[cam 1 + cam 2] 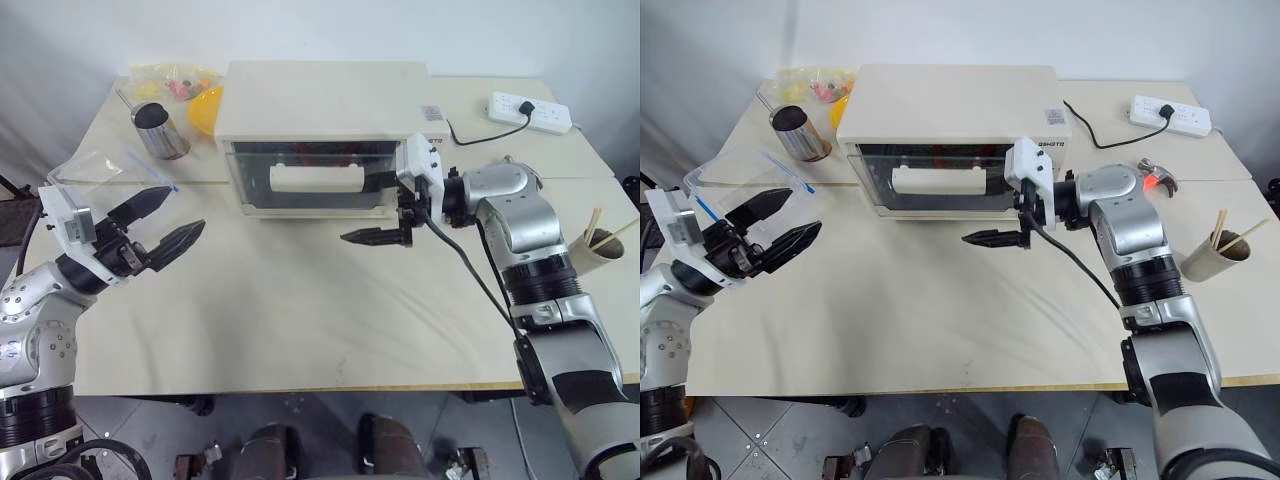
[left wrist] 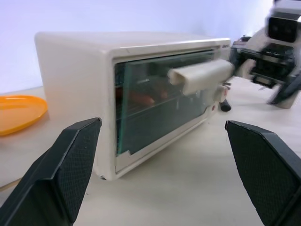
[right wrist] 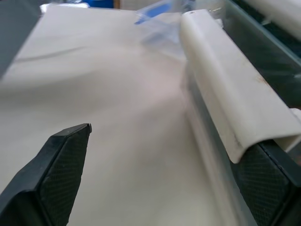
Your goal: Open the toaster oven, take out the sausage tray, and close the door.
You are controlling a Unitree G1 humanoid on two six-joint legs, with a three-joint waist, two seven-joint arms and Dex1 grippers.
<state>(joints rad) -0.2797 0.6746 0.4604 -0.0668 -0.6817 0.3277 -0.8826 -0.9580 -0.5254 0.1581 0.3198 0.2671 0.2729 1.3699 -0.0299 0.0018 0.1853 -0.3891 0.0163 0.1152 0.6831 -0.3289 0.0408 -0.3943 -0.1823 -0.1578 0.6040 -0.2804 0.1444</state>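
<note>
The cream-white toaster oven [image 1: 325,95] stands at the back middle of the table. Its glass door [image 2: 155,117] is closed, with the white bar handle [image 1: 315,178] across it. Red sausages [image 2: 141,98] show dimly through the glass; the sausage tray under them is hard to make out. My right gripper [image 1: 385,208] is open at the handle's right end. One finger [image 3: 265,167] sits behind the bar against the glass, the other [image 1: 375,237] hangs in front and below. My left gripper [image 1: 188,206] is open and empty, off to the oven's left, pointing at it.
Left of the oven are a metal cup [image 1: 160,130], an orange bowl [image 1: 205,110], a bag of sweets [image 1: 175,82] and a clear plastic zip-lock bag [image 1: 90,172]. A power strip [image 1: 530,112] lies back right. A paper cup with chopsticks [image 1: 600,250] stands at the right edge.
</note>
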